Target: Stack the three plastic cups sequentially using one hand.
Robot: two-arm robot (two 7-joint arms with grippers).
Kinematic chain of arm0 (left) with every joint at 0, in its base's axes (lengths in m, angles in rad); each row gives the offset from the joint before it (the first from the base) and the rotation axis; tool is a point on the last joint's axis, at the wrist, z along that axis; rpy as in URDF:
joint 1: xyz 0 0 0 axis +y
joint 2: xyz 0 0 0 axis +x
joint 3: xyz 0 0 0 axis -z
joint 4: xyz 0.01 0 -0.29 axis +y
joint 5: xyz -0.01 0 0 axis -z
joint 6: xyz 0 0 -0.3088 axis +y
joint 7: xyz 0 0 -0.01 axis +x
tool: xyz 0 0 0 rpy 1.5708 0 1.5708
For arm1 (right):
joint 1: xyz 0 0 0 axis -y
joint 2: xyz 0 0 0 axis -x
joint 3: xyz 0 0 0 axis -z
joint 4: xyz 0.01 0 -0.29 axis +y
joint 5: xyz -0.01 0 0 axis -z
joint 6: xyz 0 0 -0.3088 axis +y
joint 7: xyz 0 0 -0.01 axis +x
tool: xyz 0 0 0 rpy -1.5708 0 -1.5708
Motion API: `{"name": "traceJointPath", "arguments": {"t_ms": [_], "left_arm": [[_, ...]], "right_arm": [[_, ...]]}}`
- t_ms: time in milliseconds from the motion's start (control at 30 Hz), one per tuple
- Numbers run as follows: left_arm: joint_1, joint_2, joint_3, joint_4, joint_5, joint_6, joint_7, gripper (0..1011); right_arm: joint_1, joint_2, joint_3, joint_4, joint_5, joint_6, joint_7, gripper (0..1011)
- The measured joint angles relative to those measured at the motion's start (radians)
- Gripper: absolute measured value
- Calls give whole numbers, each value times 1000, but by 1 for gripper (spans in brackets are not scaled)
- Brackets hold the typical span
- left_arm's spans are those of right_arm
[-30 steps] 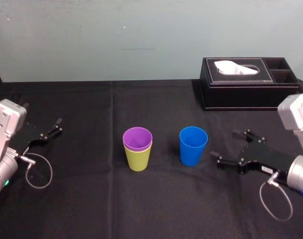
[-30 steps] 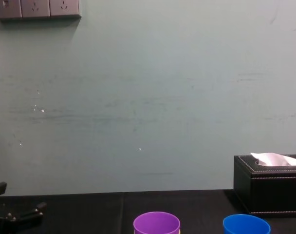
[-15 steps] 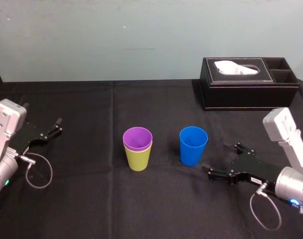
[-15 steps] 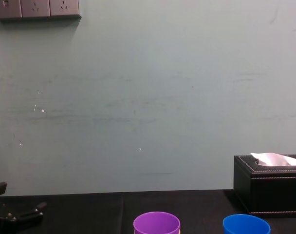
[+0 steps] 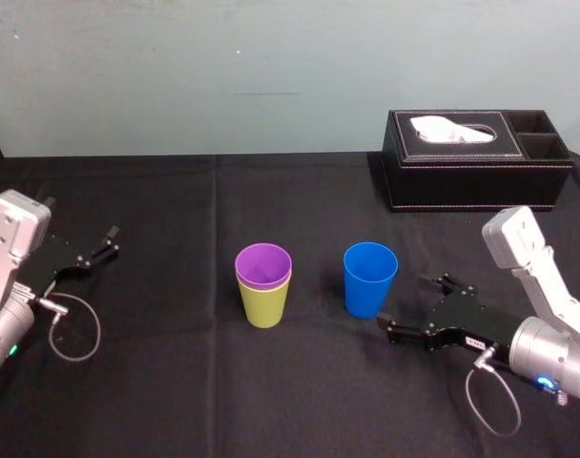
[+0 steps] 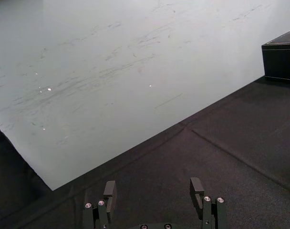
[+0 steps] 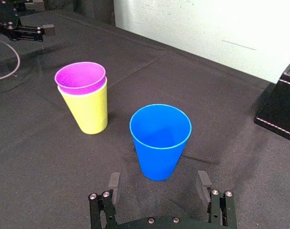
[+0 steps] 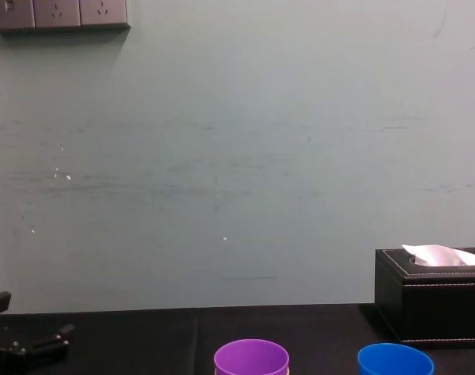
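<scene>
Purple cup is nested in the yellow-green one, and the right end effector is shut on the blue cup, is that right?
Not quite. The right end effector is open and sits just short of the blue cup, not gripping it, as the right wrist view shows. The rest holds: the purple cup is nested in the yellow-green one.

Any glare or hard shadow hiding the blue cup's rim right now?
Right wrist view: no glare on the blue cup, rim evenly lit, a soft shadow on the cloth beside it. Head view: even light, the open right hand casts nothing on the cup; left hand parked far left. Chest view: the lower edge cuts the cup below its rim.
</scene>
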Motion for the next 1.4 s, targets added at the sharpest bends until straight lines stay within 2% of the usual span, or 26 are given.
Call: {"name": "traceJointPath", "arguments": {"t_ms": [1400], "left_arm": [[0,0,0,0,0,0,0,1010]], "right_arm": [[137,-95,-59,112,-26,37,15,1003]]}}
